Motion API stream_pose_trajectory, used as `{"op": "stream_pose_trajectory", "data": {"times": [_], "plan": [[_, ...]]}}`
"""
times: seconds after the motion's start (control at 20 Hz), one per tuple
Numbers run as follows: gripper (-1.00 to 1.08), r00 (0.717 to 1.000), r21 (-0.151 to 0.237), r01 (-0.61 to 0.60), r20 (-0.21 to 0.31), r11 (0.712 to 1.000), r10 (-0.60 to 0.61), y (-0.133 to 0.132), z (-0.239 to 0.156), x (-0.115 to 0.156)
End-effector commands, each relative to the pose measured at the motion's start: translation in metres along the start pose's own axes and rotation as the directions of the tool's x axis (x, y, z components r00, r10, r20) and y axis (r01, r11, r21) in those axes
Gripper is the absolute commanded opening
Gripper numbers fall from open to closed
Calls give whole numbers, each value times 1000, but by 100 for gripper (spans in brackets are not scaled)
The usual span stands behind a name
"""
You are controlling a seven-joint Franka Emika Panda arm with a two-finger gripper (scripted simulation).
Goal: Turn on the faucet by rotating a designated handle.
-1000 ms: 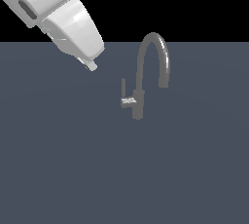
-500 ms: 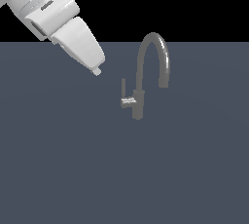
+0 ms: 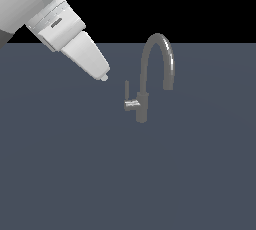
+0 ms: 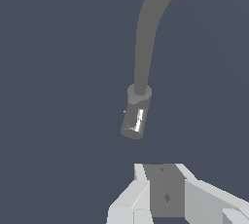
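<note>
The faucet is a dull grey gooseneck tap with a tall arched spout on a short thick post. The handle is a thin L-shaped lever: a shiny stub off the post, ending in a slim upright rod on the exterior view's left. My gripper hangs up and to the exterior view's left of the handle, a short gap away, touching nothing. It ends in one narrow tip, so it looks shut and empty. In the wrist view the gripper sits just short of the shiny stub, and the spout arches away beyond it.
The faucet stands on a flat dark grey-blue surface. The white arm fills the exterior view's upper left corner. Nothing else shows.
The gripper has moved a little down and toward the exterior view's right, closer to the handle. The faucet and handle have not moved.
</note>
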State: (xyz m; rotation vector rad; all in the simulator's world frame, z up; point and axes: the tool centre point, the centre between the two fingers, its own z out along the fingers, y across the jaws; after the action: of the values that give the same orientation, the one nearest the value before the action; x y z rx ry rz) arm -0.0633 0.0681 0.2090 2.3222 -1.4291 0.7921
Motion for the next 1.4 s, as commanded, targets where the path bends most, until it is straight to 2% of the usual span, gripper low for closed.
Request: {"op": "stream_pose_trajectory", "data": {"times": [0.0,0.55,1.05,1.35], "plan": [[-100,1000,-8,-19,-10,1000,19,-4,7,1],[-100,986,-52,-147,-85,988,142,-24,48,11],[-100,950,-81,-278,-168,957,262,-43,85,29],[-100,932,-86,-323,-199,942,302,-49,96,38]]}}
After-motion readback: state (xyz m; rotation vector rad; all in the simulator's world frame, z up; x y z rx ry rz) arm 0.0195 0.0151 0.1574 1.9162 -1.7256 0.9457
